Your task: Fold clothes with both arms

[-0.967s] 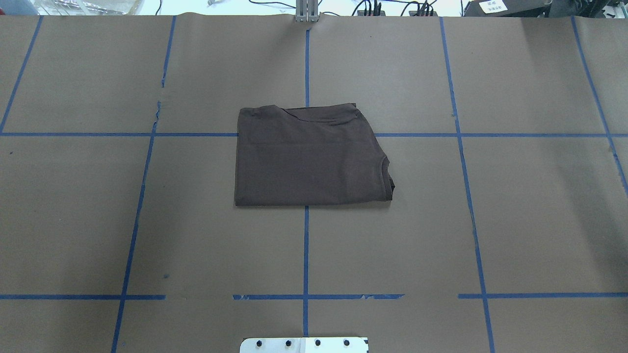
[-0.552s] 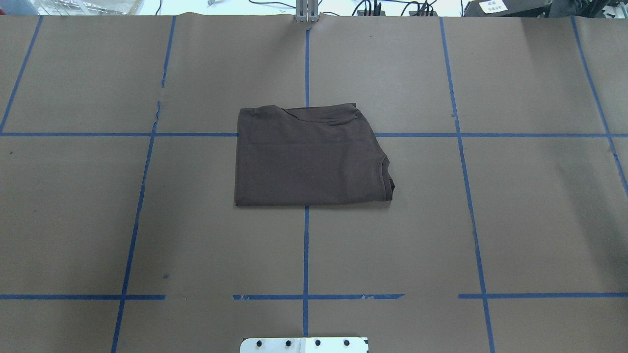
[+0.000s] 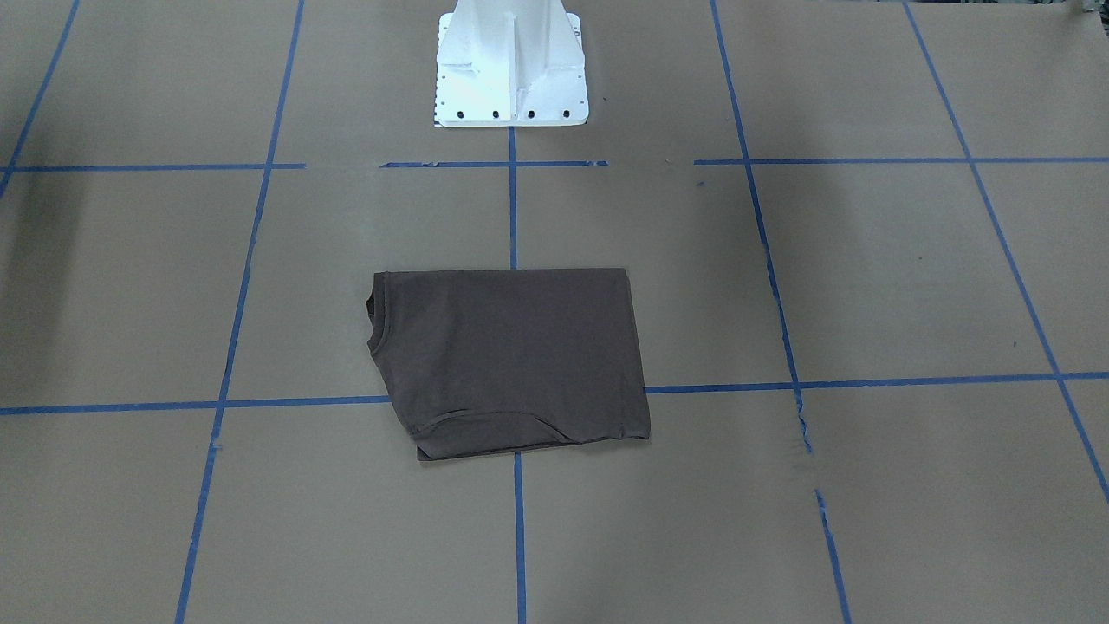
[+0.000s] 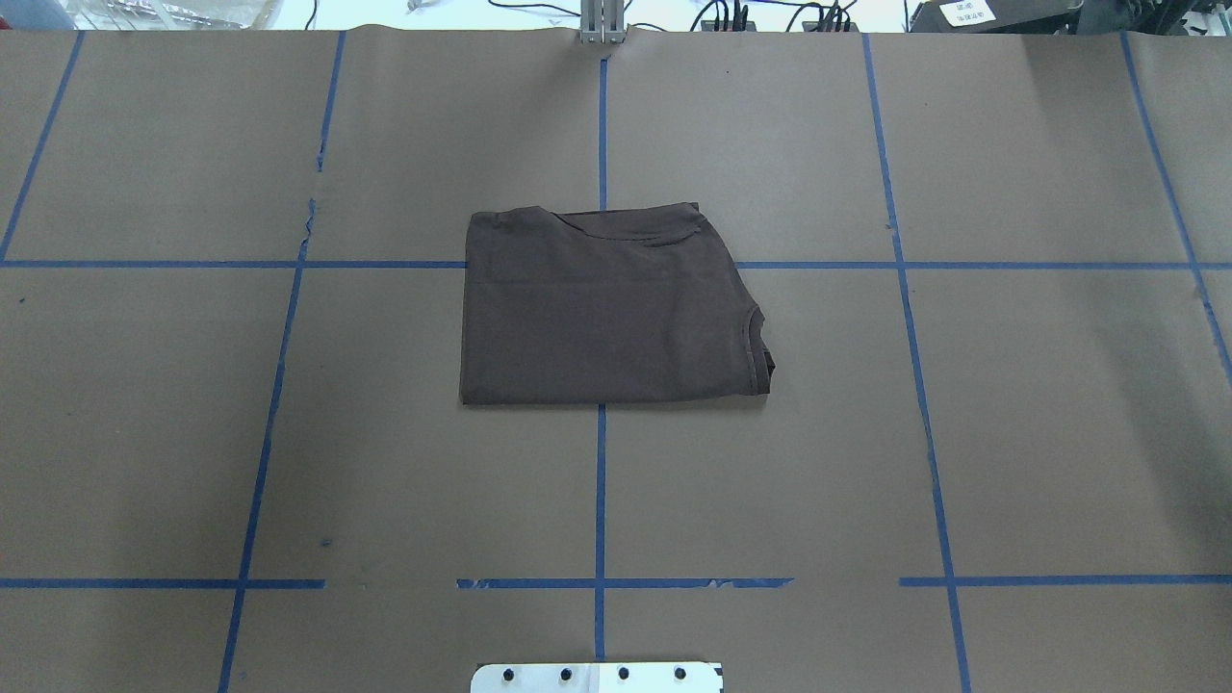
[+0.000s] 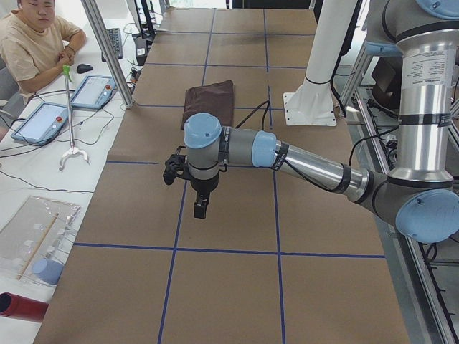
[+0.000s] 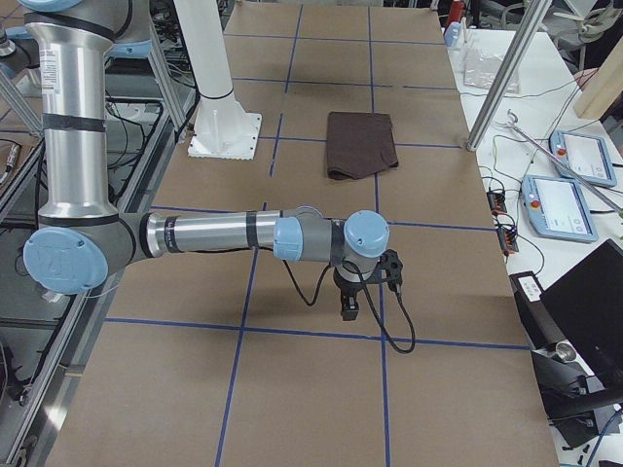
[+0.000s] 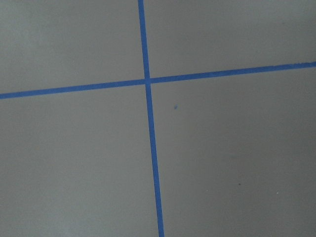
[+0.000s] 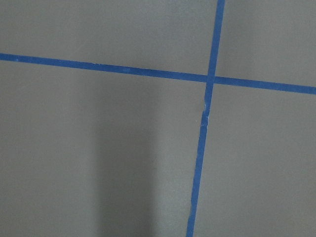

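The clothes are one dark brown T-shirt (image 4: pixel 606 308), folded into a flat rectangle at the table's middle, its collar at its top edge in the overhead view. It also shows as the T-shirt (image 3: pixel 511 360), (image 5: pixel 209 100), (image 6: pixel 361 144). Both arms are stretched out low over bare paper, far from it. The left gripper (image 5: pixel 200 210) hangs near the table's left end and the right gripper (image 6: pixel 349 309) near the right end. Each shows only in a side view, so I cannot tell open from shut. Both wrist views hold only brown paper and blue tape.
Brown paper with a blue tape grid (image 4: pixel 601 500) covers the table. The white pedestal base (image 3: pixel 511 69) stands at the robot's edge. A person (image 5: pixel 36 43) sits at a side desk with tablets (image 5: pixel 43 122). The tablets (image 6: pixel 560 209) lie beside the table's far side.
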### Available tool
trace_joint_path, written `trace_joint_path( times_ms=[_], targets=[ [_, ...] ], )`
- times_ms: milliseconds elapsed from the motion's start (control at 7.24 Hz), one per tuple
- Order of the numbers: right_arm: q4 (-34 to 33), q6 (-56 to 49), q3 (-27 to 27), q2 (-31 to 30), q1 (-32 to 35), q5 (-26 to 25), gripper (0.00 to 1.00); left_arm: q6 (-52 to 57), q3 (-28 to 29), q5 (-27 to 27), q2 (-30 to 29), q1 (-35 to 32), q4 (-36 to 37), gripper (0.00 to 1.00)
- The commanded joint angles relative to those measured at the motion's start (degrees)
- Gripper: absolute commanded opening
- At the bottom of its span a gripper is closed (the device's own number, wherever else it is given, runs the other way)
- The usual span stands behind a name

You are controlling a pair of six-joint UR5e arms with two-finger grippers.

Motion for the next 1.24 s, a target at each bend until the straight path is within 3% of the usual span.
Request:
trace_joint_path(
  times_ms=[0,276,1105],
  targets=[
    [0.0,0.0,2.1,-0.1,0.0,0.2,1.00,0.1,0.1,-0.1,-0.2,0.0,-0.1,1.00],
    [0.0,0.1,2.5,0.0,0.0,0.4,1.00,0.1,0.3,-2.9,0.0,0.0,0.0,1.00],
    [0.0,0.0,5.1,0.1,-0.1,1.0,1.00,0.0,0.2,-4.8,0.0,0.0,0.0,1.00]
  ],
)
